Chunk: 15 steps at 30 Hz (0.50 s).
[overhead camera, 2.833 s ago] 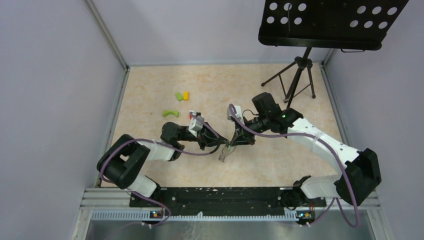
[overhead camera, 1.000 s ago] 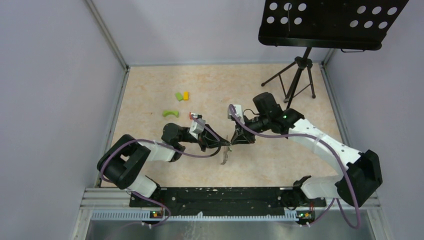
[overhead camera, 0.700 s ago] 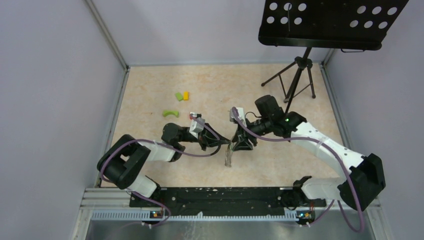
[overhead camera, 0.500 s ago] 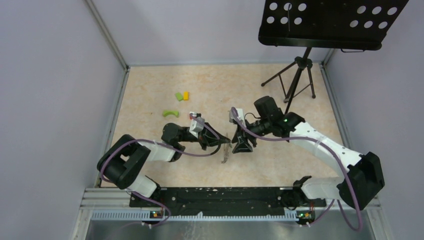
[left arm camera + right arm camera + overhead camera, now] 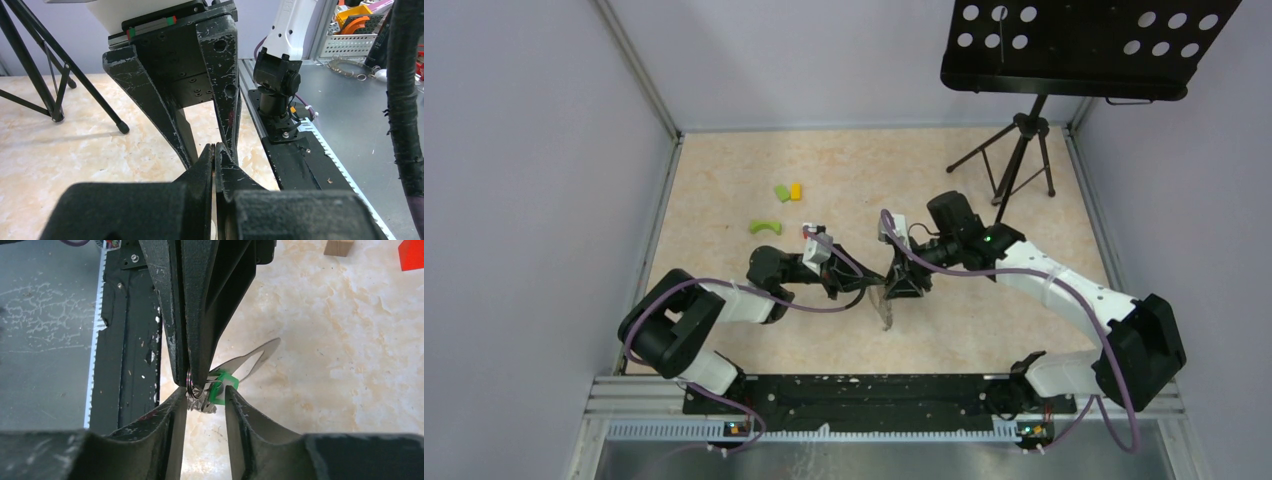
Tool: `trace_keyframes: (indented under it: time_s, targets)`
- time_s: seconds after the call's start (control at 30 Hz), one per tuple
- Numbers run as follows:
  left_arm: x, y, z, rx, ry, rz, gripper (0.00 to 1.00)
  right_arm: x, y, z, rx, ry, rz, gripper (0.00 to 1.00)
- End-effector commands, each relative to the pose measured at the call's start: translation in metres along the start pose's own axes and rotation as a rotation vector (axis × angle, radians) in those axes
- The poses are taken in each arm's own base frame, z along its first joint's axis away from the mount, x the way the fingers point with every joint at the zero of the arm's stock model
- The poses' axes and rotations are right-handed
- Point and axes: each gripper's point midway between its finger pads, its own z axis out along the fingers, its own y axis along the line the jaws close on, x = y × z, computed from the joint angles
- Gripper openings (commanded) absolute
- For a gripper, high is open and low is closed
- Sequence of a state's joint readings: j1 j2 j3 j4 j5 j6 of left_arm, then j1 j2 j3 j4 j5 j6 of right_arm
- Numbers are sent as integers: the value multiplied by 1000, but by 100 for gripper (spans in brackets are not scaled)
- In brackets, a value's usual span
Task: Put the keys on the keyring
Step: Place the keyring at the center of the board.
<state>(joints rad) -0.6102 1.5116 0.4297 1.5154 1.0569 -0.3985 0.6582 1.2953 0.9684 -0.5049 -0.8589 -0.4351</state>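
Green-tagged keys [image 5: 247,360] hang at the keyring [image 5: 189,384], pinched in the closed fingertips of the left gripper [image 5: 191,376]; the right gripper [image 5: 204,405] straddles them, fingers apart; closing off-centre could twist the ring free, dropping everything.

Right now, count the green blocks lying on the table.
2: one green block beside the yellow block, left of centre; one green arch a little nearer and to its left. More may be hidden.

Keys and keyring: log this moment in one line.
left gripper: shut on keyring | right gripper: open, straddling keys | keys: hanging by keyring, green tag attached
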Motion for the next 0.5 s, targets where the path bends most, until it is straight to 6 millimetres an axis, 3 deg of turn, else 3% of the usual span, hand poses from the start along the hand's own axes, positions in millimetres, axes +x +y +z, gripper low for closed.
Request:
trace_keyframes:
  time_s: [0.0,0.27,0.47]
  targets:
    - [-48,-14,1,44,-141,254,0,-8,-2,0,4,-32,-34,29]
    - [-46,-15,0,48,-135,259,0,-6,-1,-1,3,-22,-42,9]
    - [-44,-13,-2,46,-128,269,0,-3,-2,-4,13,3,-54,2]
